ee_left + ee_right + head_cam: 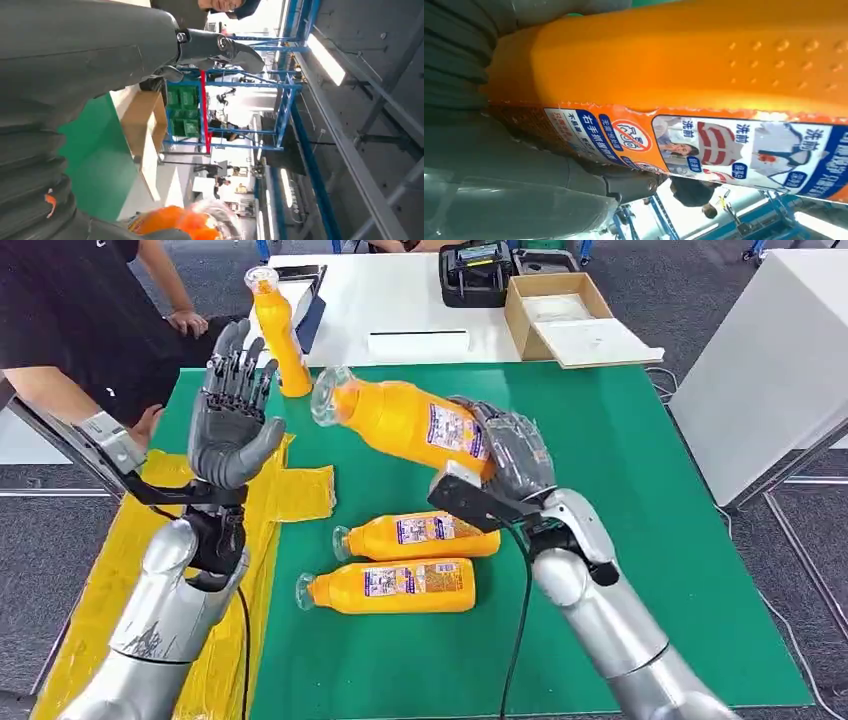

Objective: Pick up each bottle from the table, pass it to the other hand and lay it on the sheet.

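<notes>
Handover step, head view. The right hand [510,455] grasps the raised bottle [405,420] around its lower body, fingers wrapped over the label; the right wrist view shows the same hold at close range. The bottle hangs above the green surface [620,540], its long axis tilted, clear cap end pointing up and toward the left hand [232,415], base toward the right hand. The left hand is raised just beside the cap, palm facing the head camera, fingers released and spread, grasping nothing.

To pass well, the left hand should likely close around the bare upper body near the neck, clear of the right fingers, and the right hand should let go only once that hold is firm.

The yellow sheet [305,490] lies below the left hand. Beside the raised bottle, two bottles [400,565] lie flat under it and one standing bottle [280,335] is beyond its cap.
</notes>
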